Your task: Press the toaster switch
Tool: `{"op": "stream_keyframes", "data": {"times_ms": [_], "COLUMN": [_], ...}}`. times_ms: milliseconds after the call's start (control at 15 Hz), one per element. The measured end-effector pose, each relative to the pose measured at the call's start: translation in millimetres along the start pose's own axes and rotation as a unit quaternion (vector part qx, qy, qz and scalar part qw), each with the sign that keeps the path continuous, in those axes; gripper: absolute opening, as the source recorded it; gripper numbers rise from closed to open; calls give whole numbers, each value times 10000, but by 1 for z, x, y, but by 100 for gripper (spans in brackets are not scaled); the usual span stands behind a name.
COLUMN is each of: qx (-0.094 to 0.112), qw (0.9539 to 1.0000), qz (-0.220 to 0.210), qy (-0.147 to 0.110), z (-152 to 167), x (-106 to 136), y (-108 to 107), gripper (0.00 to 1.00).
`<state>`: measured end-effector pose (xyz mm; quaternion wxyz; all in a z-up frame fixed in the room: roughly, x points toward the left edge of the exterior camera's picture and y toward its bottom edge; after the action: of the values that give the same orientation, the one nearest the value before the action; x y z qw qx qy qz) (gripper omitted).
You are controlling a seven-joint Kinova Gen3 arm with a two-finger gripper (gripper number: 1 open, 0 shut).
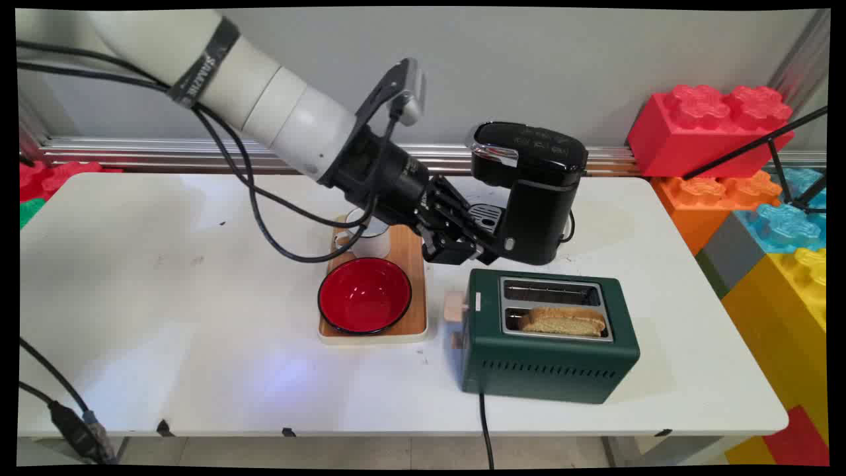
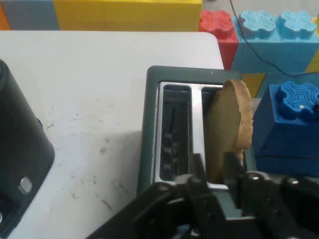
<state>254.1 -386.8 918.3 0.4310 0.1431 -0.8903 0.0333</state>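
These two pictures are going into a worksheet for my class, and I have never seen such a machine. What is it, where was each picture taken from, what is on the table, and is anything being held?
The machine is a white robot arm ending in a black two-fingered hand. The wide picture comes from a fixed camera above the near side of the white table. The close picture comes from a camera on the hand itself, looking along its fingers.

On the table stand a green toaster with a slice of toast sticking out of its nearer slot, a black coffee machine behind it, and a wooden tray carrying a red bowl and a white cup. Big coloured toy blocks are stacked at the right.

The hand hangs just above the toaster's lever end, beside the coffee machine. It holds nothing; the fingers stand a little apart near the toast.
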Motion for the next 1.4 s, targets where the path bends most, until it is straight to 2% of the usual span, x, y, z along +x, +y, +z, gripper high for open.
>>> {"op": "stream_keyframes", "data": {"times_ms": [867, 1400], "qx": [-111, -145], "qw": [9986, 9978], "qz": [-100, -71], "qy": [513, 637], "z": [-15, -13], "x": [-50, -85], "y": [-5, -10], "gripper": [0, 0]}}
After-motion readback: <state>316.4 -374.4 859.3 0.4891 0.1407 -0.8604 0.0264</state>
